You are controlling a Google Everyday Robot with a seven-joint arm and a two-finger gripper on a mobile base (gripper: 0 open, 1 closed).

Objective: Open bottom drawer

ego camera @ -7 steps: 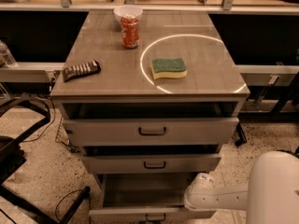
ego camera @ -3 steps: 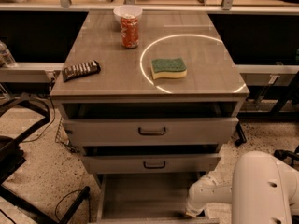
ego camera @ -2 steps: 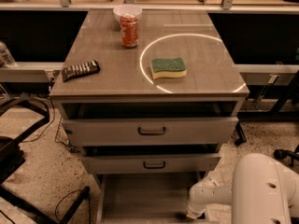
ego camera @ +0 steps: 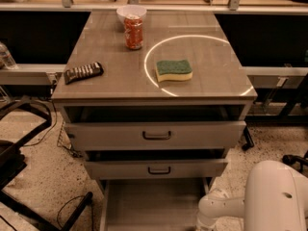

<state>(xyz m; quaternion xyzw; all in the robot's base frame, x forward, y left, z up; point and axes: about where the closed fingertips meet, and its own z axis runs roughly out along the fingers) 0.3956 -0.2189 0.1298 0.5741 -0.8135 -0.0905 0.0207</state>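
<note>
While bottom drawer (ego camera: 154, 203) sits open — hand off-frame btm-right.

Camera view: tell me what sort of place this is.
Probably a robotics lab: a test cabinet with its bottom drawer pulled out, props on top (sponge, can), loose cables on the speckled floor. The gripper is at the bottom edge, beside that drawer.

Under two upper drawers (ego camera: 156, 135): bottom drawer (ego camera: 154, 203) — end effector (ego camera: 201, 224) at its right edge.
</note>
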